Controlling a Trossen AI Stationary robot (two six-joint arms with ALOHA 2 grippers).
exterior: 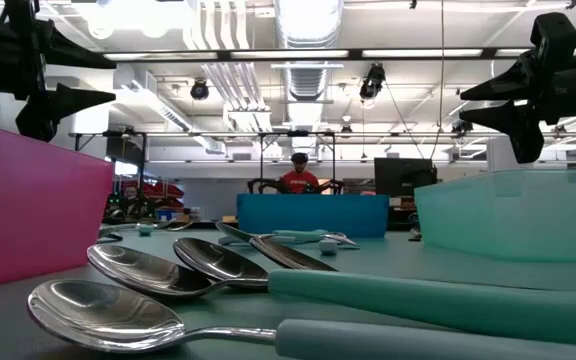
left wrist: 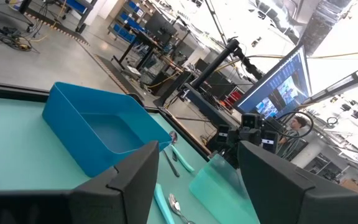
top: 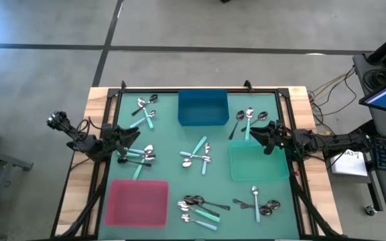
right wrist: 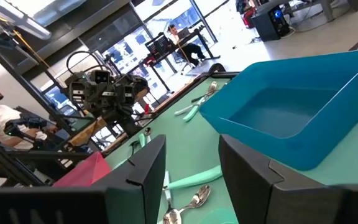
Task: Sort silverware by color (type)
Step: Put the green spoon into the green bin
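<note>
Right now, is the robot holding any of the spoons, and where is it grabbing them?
No. Neither the left gripper nor the right gripper holds anything: both sets of jaws stand open and empty above the mat, and the spoons all lie on the table.

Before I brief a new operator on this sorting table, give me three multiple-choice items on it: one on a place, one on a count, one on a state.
1. Where does the blue tray sit on the mat?
A. at the far edge, in the middle
B. at the near left corner
C. at the right side

2. How many trays are on the table?
A. two
B. three
C. five

3. What is in the pink tray?
A. a heap of spoons
B. one teal-handled spoon
C. nothing

Answers:
1 A: the high view shows the blue tray at the mat's far edge, midway between the arms.
2 B: blue, pink and the green tray are the only ones there.
3 C: its floor shows bare pink from above; the spoons all lie on the mat, outside the trays.
</note>
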